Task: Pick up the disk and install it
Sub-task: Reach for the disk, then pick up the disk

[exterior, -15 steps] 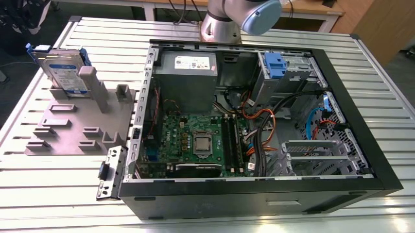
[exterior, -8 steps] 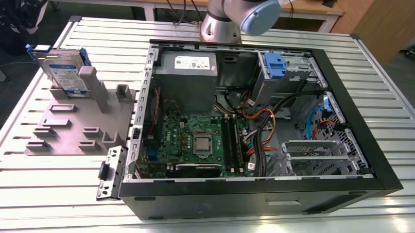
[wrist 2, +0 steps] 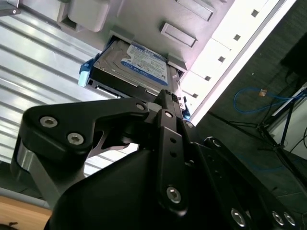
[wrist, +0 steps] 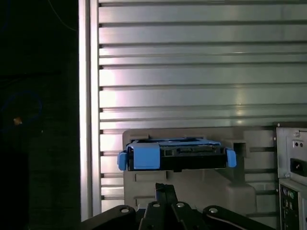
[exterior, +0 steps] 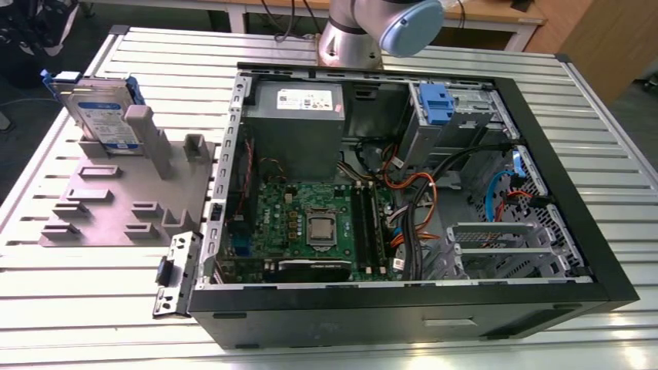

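Nearest in the exterior view, the open computer case (exterior: 411,316) lies on the slatted table (exterior: 82,324). Its green circuit board (exterior: 273,212) is exposed and, as far as can be seen, no disk is fitted inside. A blue latch (exterior: 437,104) sits at the case's far end, around one o'clock. At nine o'clock from the case rests a grey stand (exterior: 103,208). At the stand's far edge, about ten o'clock from the case, the disk (exterior: 98,108) stands upright on its edge in a slot. In the first wrist view the end effector (wrist: 165,188) points toward the disk but hangs apart from it, its fingers together on nothing. Judged from this, the work has barely begun: both the pick-up and the installing remain.
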You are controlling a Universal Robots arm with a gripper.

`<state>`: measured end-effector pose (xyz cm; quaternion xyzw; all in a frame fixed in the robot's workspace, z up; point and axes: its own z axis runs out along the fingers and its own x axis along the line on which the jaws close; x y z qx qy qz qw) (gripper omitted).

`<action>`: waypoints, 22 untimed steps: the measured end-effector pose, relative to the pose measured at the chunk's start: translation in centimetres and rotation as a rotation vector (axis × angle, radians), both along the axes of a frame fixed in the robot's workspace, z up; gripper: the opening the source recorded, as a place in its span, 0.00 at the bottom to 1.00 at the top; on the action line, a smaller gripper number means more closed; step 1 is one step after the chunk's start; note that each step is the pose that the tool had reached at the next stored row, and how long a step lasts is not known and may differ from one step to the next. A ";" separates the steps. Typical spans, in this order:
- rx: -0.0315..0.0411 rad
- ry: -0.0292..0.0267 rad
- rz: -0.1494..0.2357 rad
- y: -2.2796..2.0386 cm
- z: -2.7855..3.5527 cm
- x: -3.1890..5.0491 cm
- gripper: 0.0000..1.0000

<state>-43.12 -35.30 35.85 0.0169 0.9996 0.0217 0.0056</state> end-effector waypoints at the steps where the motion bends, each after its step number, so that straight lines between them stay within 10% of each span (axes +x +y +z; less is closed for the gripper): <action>1: 0.0000 -0.0001 0.003 0.19 -0.05 0.00 0.11; 6: 0.0001 -0.0002 0.004 1.35 -0.35 -0.46 0.11; 22: 0.0000 -0.0001 0.015 1.39 -0.55 -0.68 0.11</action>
